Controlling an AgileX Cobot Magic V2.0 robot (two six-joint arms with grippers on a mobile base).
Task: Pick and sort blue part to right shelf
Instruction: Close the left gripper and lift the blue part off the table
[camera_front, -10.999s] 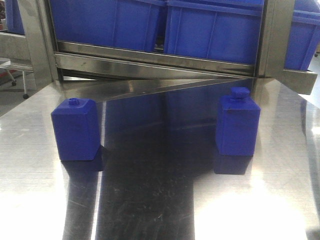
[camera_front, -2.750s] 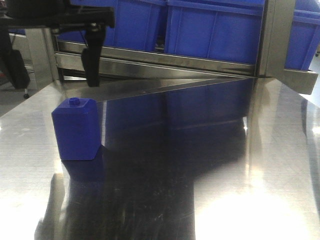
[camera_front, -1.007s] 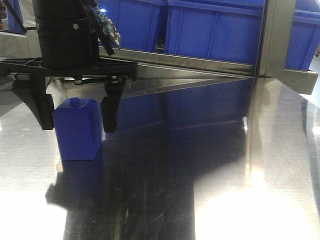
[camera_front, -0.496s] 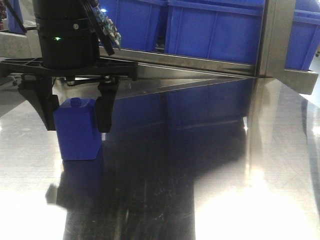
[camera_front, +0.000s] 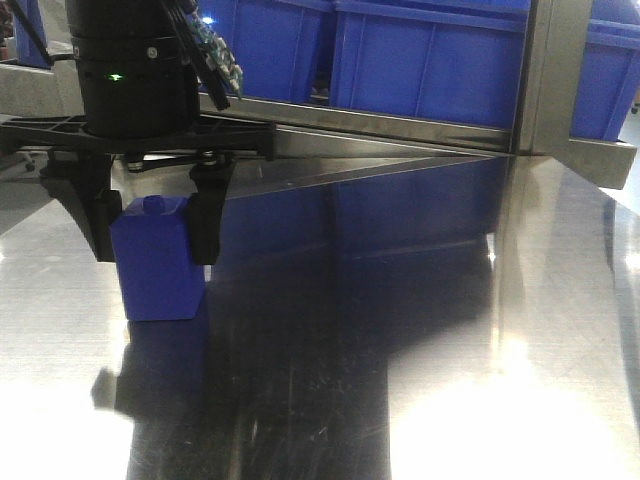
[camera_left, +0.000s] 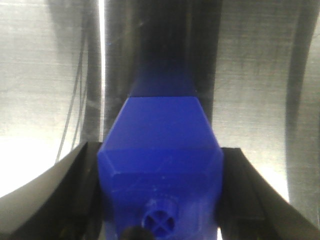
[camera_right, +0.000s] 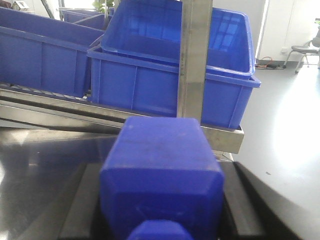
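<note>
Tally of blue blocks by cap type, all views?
Small-knob block: 1
Wide-cap part: 1
Total: 2

Held in right pincer (camera_right: 162, 167): blue part (camera_right: 160, 187), wide cap nearest lens.

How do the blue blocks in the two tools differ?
The knob block in the left tool has a tiny round knob; the cap block in the right tool has a wide cap. The knob block stands on the table; the cap block is held facing the bins. Both are deep blue.
</note>
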